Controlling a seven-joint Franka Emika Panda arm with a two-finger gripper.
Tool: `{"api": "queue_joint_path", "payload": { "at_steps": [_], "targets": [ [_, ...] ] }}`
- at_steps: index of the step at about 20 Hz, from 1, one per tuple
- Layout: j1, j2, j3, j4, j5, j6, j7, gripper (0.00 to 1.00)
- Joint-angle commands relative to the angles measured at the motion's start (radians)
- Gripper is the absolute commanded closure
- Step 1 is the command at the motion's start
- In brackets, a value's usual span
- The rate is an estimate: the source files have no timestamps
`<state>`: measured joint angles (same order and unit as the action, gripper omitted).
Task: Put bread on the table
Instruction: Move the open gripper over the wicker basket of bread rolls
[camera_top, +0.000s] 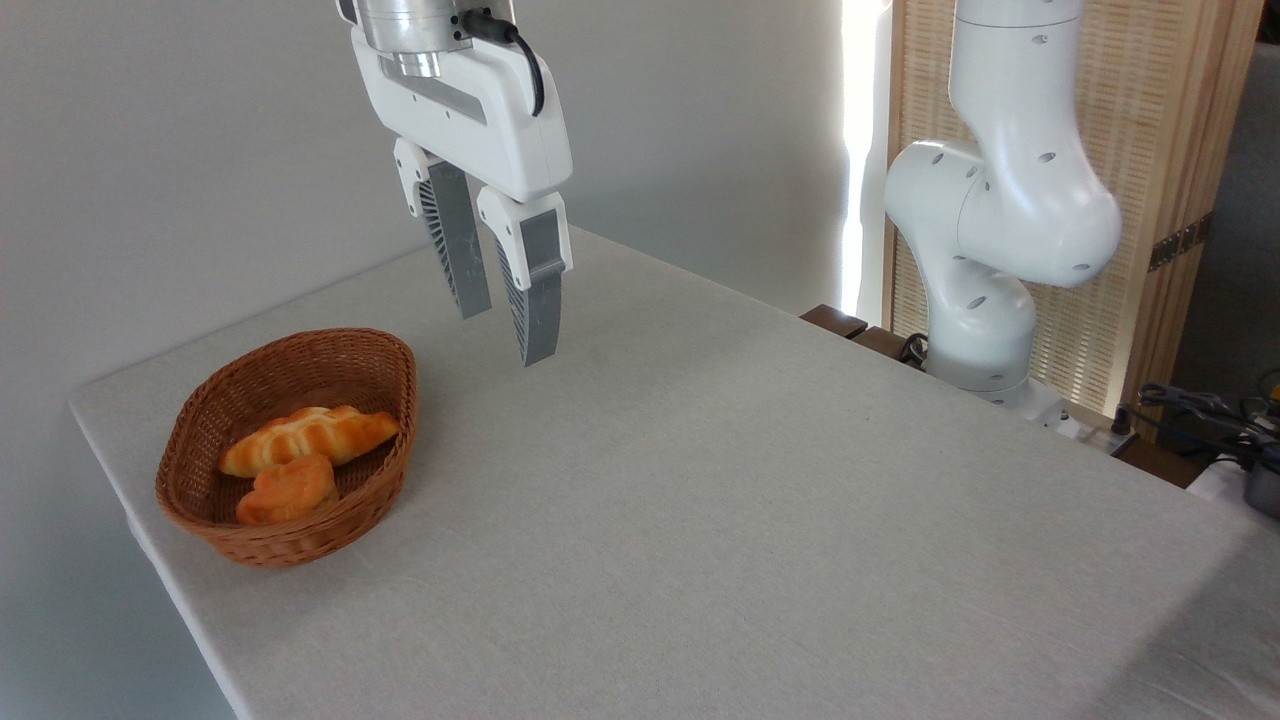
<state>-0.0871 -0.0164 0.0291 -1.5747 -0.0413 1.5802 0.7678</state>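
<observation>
We note the bread (288, 490) lying inside the wicker basket (372, 372) at the tabletop's (760, 500) left end, touching the longer ridged loaf (310, 437) just behind it. The gripper (508, 338) hangs above the tabletop, right of the basket and well clear of it, its fingers (535, 300) fully spread and holding nothing.

table (760, 520) showing matt woven cloth, basket (380, 400) showing rough brown wicker, bread (287, 490) looking glazed, gripper (508, 335) wearing glossy white plastic, ribbed grey fingers (538, 300)
</observation>
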Motion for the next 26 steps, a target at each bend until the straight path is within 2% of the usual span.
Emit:
{"api": "queue_joint_path", "payload": {
  "at_steps": [1,10,13,16,20,26],
  "targets": [
    [0.003,0.001,0.000,0.013,-0.008,-0.013,0.011,0.00],
    [0.003,0.004,-0.009,0.012,-0.015,0.000,0.010,0.00],
    [-0.008,0.015,-0.018,0.012,-0.019,0.090,0.001,0.00],
    [-0.008,0.045,-0.069,0.012,-0.019,0.188,-0.001,0.00],
    [-0.008,0.113,-0.171,0.010,-0.019,0.325,-0.001,0.00],
    [-0.010,0.281,-0.300,0.001,0.001,0.614,0.007,0.00]
  ]
}}
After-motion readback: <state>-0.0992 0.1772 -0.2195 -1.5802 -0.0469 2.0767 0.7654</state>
